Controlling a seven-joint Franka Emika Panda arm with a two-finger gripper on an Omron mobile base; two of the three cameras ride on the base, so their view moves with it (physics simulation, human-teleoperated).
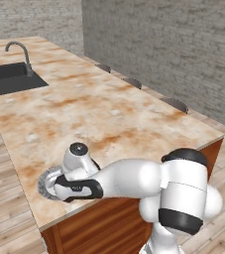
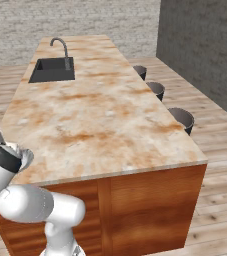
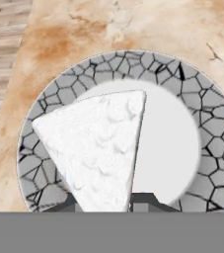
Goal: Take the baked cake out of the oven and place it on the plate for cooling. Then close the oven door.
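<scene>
The hand view shows a white cake wedge [image 3: 96, 148] over the mosaic-rimmed plate [image 3: 209, 128]; the left base view shows the sink [image 1: 12, 78] far beyond that plate on the worktop [image 1: 109, 114]. The tool [image 3: 108, 203] is clenched on the cake wedge.

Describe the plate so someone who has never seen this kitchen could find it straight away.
Start at the long marble-topped island with the black sink at its far end. The plate lies at the opposite, near end, by the counter's edge, under the robot's hand. It is round, with a grey cracked-mosaic rim and plain white centre, and a white cake wedge over it.
</scene>
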